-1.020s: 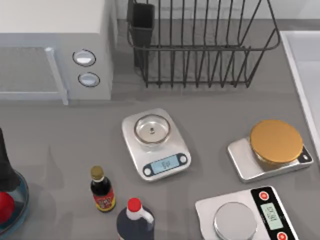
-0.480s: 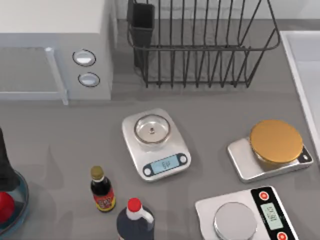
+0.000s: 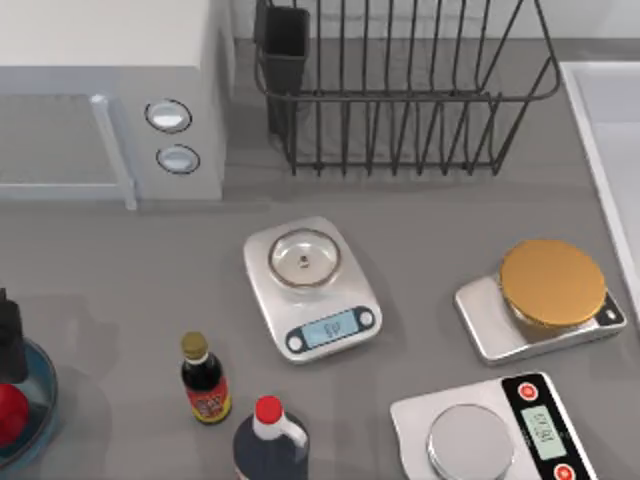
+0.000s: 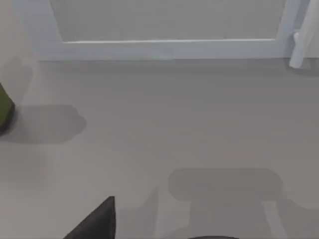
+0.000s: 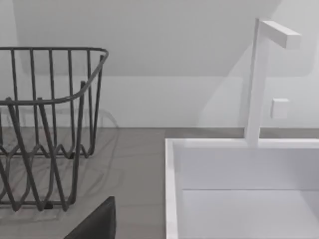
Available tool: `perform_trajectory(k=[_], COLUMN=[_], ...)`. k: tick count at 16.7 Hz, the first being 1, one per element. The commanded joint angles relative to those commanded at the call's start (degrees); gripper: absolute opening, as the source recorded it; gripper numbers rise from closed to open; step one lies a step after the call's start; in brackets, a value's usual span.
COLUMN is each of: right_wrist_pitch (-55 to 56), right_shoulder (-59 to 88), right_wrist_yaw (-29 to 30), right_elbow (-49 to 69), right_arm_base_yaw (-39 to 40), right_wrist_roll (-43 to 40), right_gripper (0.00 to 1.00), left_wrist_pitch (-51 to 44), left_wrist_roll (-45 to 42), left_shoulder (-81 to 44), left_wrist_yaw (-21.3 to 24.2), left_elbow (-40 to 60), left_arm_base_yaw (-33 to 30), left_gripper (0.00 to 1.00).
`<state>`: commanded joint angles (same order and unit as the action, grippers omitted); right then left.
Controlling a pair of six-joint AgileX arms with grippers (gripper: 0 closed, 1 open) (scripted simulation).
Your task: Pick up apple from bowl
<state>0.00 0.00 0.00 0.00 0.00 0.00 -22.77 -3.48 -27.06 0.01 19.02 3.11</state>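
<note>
The apple [image 3: 6, 412] is a glossy red round fruit, cut off by the top view's left edge near the front. It lies inside the bowl [image 3: 40, 392] of translucent blue glass, of which the right part of the rim shows. My left gripper [image 3: 8, 338] is a dark shape at the left edge, just behind and above the apple and overlapping the bowl's rim. A dark tip of it [image 4: 97, 221] shows in the left wrist view over bare counter. A dark tip of my right gripper [image 5: 97, 221] shows in the right wrist view, near the sink.
A small sauce bottle [image 3: 205, 385] and a dark bottle with a red cap [image 3: 268, 440] stand right of the bowl. Three scales [image 3: 312, 288] [image 3: 545, 300] [image 3: 495, 430] fill the middle and right. The microwave [image 3: 110, 90], dish rack [image 3: 400, 90] and sink [image 3: 612, 130] line the back.
The left arm's dark shape at the top view's left edge has grown shorter and shifted toward the front, closer over the bowl. The apple and bowl stay put.
</note>
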Motion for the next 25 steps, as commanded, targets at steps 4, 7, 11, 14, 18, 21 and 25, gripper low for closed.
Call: perform_trajectory(k=[4,7,11,14,18,21,25], right_wrist_pitch=[0.00,0.00,0.00,0.00,0.00,0.00,0.00], right_shoulder=[0.00,0.00,0.00,0.00,0.00,0.00,0.00], right_wrist_yaw=[0.00,0.00,0.00,0.00,0.00,0.00,0.00], right_elbow=[0.00,0.00,0.00,0.00,0.00,0.00,0.00], right_arm_base_yaw=[0.00,0.00,0.00,0.00,0.00,0.00,0.00], right_wrist_roll=[0.00,0.00,0.00,0.00,0.00,0.00,0.00], right_gripper=[1.00,1.00,1.00,1.00,1.00,1.00,1.00], left_wrist_pitch=[-15.64,-26.16,-36.38,-39.38,-39.29,-37.05,-26.44], left_wrist_roll=[-2.33,-3.92,-5.44,-5.91,-5.87,-5.91,-6.09], left_shoulder=[-21.23,-35.49,-48.54,-52.10,-51.96,-53.03,-57.10], left_wrist_yaw=[0.00,0.01,0.01,0.01,0.01,0.01,0.00], left_elbow=[12.75,21.45,29.79,32.36,32.22,30.58,25.02], left_arm_base_yaw=[2.09,3.51,4.88,5.30,5.04,5.09,5.30], left_gripper=[1.00,1.00,1.00,1.00,1.00,1.00,1.00])
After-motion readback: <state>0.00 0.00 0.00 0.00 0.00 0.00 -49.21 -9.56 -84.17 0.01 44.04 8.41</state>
